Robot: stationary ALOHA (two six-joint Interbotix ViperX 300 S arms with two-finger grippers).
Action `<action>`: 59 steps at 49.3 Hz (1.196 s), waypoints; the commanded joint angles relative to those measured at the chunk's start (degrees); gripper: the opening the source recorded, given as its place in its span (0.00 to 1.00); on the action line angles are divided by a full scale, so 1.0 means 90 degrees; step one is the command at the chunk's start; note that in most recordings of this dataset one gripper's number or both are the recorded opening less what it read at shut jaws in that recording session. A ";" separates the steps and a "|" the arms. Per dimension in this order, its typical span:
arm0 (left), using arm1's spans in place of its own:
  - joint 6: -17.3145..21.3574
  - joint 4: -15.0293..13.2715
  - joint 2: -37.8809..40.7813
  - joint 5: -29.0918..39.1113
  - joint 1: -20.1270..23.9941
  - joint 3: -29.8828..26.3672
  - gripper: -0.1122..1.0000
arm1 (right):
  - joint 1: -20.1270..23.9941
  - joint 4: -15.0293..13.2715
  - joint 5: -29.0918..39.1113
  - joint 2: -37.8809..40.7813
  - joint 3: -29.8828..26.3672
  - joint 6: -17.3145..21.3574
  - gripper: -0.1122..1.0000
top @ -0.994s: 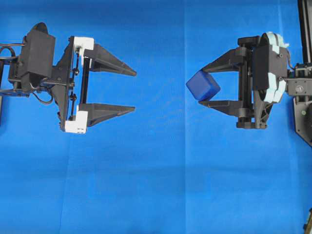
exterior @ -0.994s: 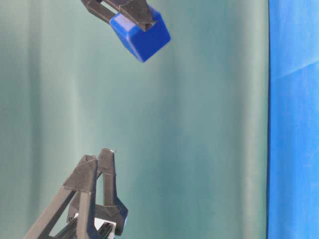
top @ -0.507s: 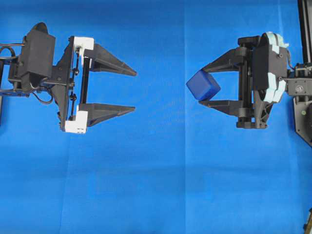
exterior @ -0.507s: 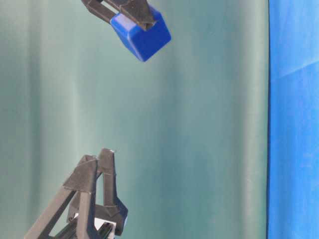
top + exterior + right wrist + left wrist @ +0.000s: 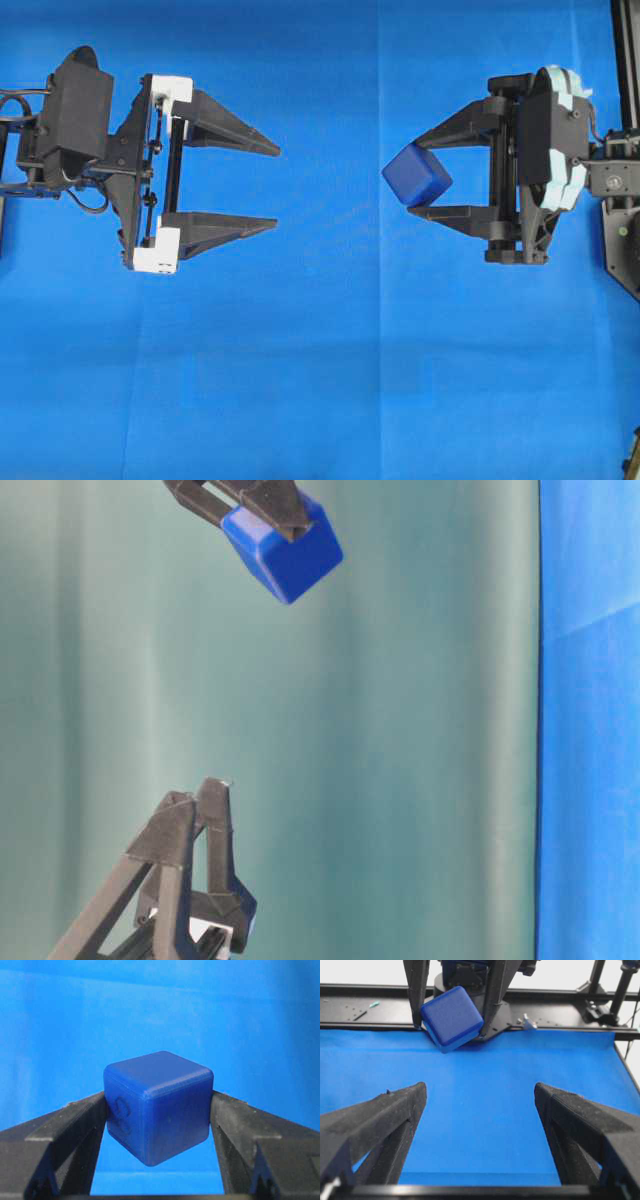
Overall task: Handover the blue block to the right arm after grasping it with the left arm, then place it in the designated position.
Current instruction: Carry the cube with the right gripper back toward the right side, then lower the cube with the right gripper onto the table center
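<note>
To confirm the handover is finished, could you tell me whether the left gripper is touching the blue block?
Apart: overhead, the left gripper stands open, with bare cloth separating it from the blue block.

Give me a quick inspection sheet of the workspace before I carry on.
Surface: blue cloth, bare where seen.
Job's things: small dark-blue rounded cube, tilted, off the cloth.
Clutter: nothing seen.
Grippers: left tool with white brackets open, empty; black-and-teal right tool shut on the cube.
Cables: black loop behind the left tool.
Surroundings: black frame rail; teal backdrop.
</note>
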 commanded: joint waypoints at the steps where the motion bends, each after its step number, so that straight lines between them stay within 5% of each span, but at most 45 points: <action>1: -0.0010 -0.0010 -0.0039 -0.0029 0.0010 -0.0098 0.94 | 0.0010 0.0000 -0.0078 0.0078 -0.0195 0.0000 0.60; 30: -0.0059 -0.0010 -0.0039 -0.0039 0.0010 -0.0098 0.94 | -0.0049 0.0039 -0.1523 0.2012 -0.0332 0.0020 0.60; 59: -0.0059 -0.0010 -0.0039 -0.0039 0.0010 -0.0088 0.94 | -0.0215 0.0547 -0.2754 0.3896 -0.0605 0.0020 0.60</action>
